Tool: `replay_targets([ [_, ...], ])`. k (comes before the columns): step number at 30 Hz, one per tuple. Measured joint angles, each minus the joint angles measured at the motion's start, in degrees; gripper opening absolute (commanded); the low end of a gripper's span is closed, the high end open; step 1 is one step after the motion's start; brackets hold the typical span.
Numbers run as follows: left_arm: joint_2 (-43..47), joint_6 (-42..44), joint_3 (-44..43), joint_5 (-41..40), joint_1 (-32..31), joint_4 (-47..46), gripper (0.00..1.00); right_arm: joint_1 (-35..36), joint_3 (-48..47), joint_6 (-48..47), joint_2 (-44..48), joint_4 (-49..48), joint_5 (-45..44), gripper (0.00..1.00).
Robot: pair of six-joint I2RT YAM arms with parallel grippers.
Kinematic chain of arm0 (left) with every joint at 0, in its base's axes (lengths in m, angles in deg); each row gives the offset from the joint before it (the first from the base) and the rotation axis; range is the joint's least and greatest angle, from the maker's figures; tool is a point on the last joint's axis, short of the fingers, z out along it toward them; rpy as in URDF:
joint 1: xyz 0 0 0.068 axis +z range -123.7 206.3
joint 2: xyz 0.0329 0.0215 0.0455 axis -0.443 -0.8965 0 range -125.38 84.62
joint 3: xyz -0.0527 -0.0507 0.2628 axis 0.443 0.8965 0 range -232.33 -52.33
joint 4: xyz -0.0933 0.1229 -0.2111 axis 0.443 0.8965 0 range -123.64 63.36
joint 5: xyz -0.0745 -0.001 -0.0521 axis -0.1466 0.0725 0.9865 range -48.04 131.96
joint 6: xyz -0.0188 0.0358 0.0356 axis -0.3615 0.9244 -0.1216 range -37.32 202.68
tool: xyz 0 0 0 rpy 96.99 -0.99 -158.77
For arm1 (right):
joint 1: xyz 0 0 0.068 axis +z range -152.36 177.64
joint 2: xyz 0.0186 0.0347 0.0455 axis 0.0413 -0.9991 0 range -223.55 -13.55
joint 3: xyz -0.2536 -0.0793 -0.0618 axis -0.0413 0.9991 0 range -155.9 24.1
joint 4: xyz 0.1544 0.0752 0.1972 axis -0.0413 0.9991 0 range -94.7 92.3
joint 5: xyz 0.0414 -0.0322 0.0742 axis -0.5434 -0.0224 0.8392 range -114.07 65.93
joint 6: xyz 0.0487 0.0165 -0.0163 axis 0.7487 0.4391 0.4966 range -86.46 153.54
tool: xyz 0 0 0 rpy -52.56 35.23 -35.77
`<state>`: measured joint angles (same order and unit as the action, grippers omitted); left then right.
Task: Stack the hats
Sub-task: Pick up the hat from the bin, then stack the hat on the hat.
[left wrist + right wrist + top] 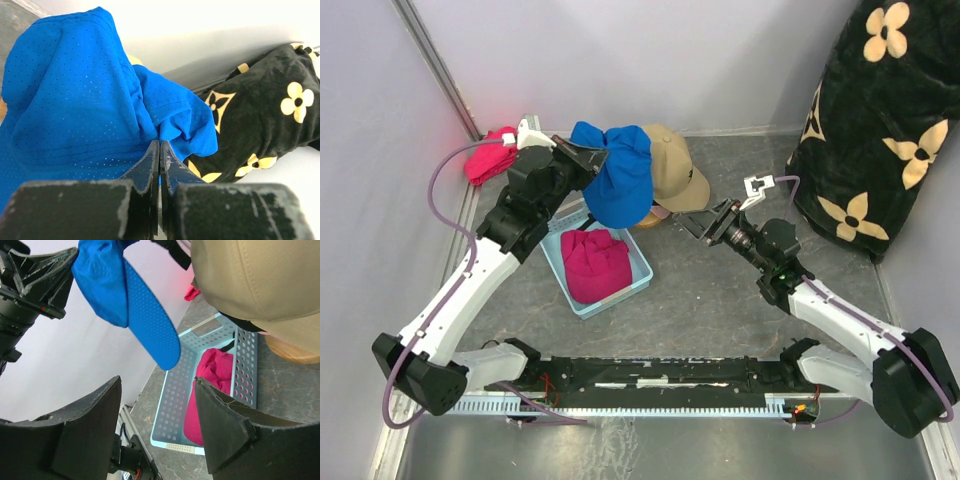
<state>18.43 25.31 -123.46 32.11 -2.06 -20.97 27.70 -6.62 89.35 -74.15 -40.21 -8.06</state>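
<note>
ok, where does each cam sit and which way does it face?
Top: above and behind the robot, looking down at the table; left arm and right arm show, bases at bottom.
Left wrist: on the left arm, looking along the shut left claw at the blue hat it pinches, flowered blanket behind.
Right wrist: on the right arm, looking past the open right claw at the tan hat and the basket holding the magenta hat.
Shared: all three see the blue hat.

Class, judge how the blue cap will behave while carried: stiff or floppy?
The blue cap probably flops: its crown bunches where the left gripper pinches it. Its brim looks stiff, holding a smooth curve while hanging.
</note>
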Motion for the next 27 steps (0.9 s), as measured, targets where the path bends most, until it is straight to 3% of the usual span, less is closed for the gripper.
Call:
replay_targets([
  [27, -4.7, -5.0, -5.5, -0.5, -6.4, -4.3, 0.03, 11.3, 3.6, -0.5, -10.6, -18.3, -4.1, 0.68],
])
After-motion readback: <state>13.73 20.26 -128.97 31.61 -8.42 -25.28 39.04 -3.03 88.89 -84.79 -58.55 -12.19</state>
